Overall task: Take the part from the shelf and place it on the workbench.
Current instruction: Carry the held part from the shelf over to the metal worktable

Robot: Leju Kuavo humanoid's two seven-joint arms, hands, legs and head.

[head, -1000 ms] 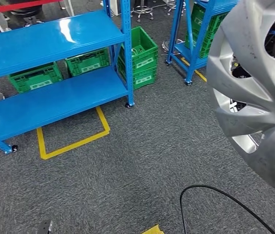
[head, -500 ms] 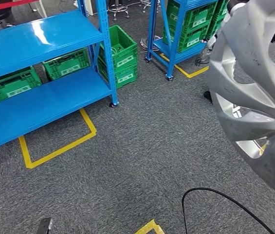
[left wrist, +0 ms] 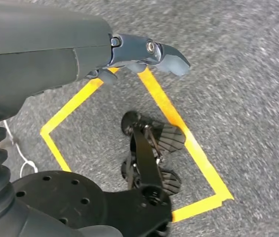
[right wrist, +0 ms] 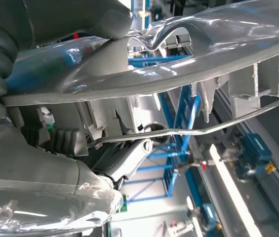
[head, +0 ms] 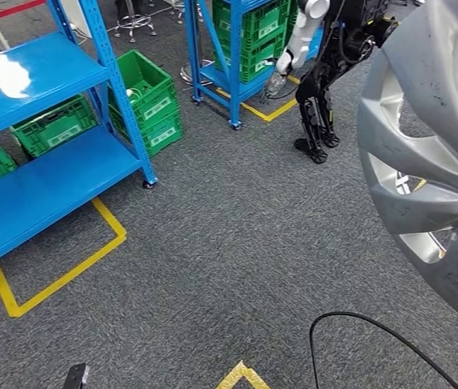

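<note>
Silver plastic identifies the task's part, a spoked wheel cover (head: 434,162), which occupies the right side of the head view, raised well above the grey carpet floor (head: 232,243) and cut off by the frame edge. The right wrist view shows the same wheel cover (right wrist: 190,49) from its inner side, with moulded clips and a wire retaining ring; the right hand (right wrist: 74,133) grips its rim, the thick grey thumb (right wrist: 104,19) lying on one face and the darker fingers (right wrist: 126,158) curled against the ribbed inner face. The left hand (left wrist: 104,54) hangs over the floor with its fingers extended and holding nothing. A blue metal shelf (head: 36,178) stands at the left of the head view, with green crates (head: 150,101) beneath and beside it. A second blue shelf (head: 232,57) loaded with green crates stands farther back, near the top centre. Another humanoid robot (head: 324,73), dark with a white arm, stands just beside that second shelf. Yellow tape lines (head: 61,275) mark rectangles on the carpet below the near shelf, and a black cable (head: 361,320) arcs across the floor at the lower right.
</note>
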